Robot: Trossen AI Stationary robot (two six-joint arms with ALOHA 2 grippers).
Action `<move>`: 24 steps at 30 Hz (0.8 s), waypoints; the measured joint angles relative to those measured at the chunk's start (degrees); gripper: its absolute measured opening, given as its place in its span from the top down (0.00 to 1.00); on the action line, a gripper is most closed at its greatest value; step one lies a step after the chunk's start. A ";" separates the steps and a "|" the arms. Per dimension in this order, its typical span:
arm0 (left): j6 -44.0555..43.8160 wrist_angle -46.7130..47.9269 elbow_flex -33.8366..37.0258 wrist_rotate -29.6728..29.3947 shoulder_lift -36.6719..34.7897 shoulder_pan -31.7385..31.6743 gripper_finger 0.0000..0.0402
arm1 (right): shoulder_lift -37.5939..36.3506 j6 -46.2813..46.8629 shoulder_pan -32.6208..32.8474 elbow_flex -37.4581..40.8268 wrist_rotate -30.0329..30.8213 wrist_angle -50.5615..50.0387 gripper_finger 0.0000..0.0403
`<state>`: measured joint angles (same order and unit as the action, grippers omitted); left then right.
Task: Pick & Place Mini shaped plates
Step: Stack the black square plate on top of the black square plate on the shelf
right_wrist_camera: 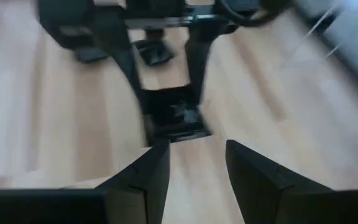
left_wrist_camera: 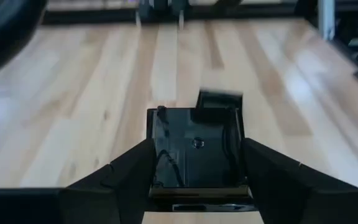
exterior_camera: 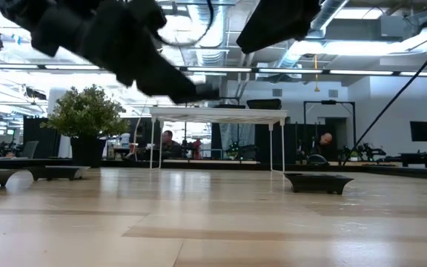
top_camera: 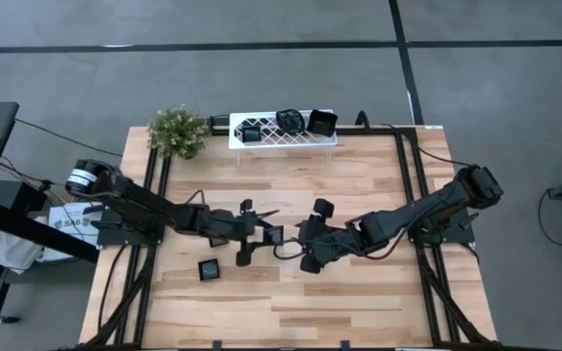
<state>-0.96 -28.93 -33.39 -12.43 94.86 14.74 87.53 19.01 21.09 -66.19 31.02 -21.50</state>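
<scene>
Left wrist view, square mini plate [left_wrist_camera: 195,148] level, clamped between left gripper [left_wrist_camera: 195,163] fingers; right gripper [right_wrist_camera: 196,163] fingers apart

Worktop centre: both pincers [top_camera: 261,234] [top_camera: 310,239] face each other closely, a square plate [top_camera: 274,236] between them
Front strip: free, only one plate [top_camera: 209,269] at left
Back edge: white rack [top_camera: 283,135] and plant [top_camera: 178,131] block passage

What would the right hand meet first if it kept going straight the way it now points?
Most likely the square black plate between the left hand's fingers. The right hand, open and empty, points straight at it. How far apart they are is hard to judge.
</scene>
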 joint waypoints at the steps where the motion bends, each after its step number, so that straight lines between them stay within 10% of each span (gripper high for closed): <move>1: 0.52 0.14 0.06 0.04 -1.33 0.01 0.42 | -0.04 -2.77 0.70 0.00 3.22 0.45 0.63; 8: 0.76 0.02 1.25 0.68 -7.76 0.07 0.42 | -0.58 -21.93 6.52 0.00 28.02 4.40 0.63; 15: 0.72 -0.74 1.64 1.81 -10.01 0.28 0.42 | -0.04 -24.47 6.86 0.00 16.73 4.61 0.63; 24: -2.48 -2.20 1.66 1.90 -10.35 1.93 0.42 | 0.11 -29.78 5.73 0.00 21.95 5.02 0.69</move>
<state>-3.44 -31.13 -31.73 -10.52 84.51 16.67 87.64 -10.77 26.82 -66.19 52.98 -16.48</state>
